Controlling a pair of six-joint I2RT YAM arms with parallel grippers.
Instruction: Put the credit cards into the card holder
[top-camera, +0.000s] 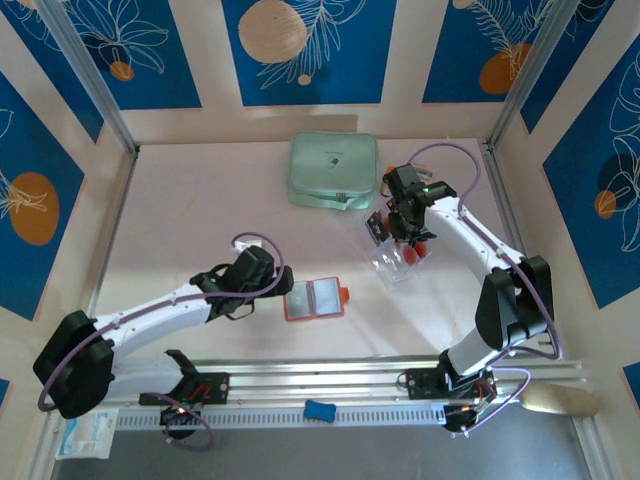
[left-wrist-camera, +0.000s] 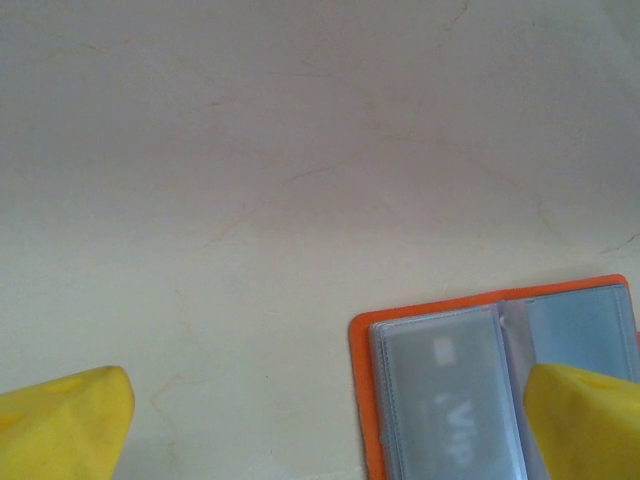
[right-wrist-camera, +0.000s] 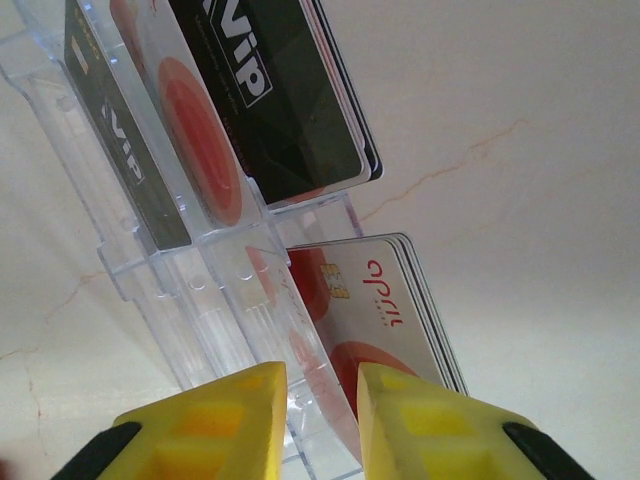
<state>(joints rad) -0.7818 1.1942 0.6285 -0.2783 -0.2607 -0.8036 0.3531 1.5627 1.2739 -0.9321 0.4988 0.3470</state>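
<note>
The orange card holder (top-camera: 315, 299) lies open on the table, grey sleeves up. My left gripper (top-camera: 284, 287) hovers open at its left edge; in the left wrist view the gripper (left-wrist-camera: 330, 425) straddles the holder's orange corner (left-wrist-camera: 360, 400), and a card marked VIP (left-wrist-camera: 450, 410) shows inside a sleeve. My right gripper (top-camera: 405, 236) reaches into the clear tray (top-camera: 398, 262). Its yellow fingers (right-wrist-camera: 322, 395) stand a narrow gap apart around a clear divider and the edge of a pale credit card (right-wrist-camera: 385, 300) with a red dot. Dark credit cards (right-wrist-camera: 290, 100) stand in the slot beyond.
A mint-green zip case (top-camera: 333, 170) lies at the back, just behind the tray. A small blue object (top-camera: 320, 409) rests on the rail at the near edge, and a printed packet (top-camera: 85, 438) lies at the bottom left. Walls enclose the table.
</note>
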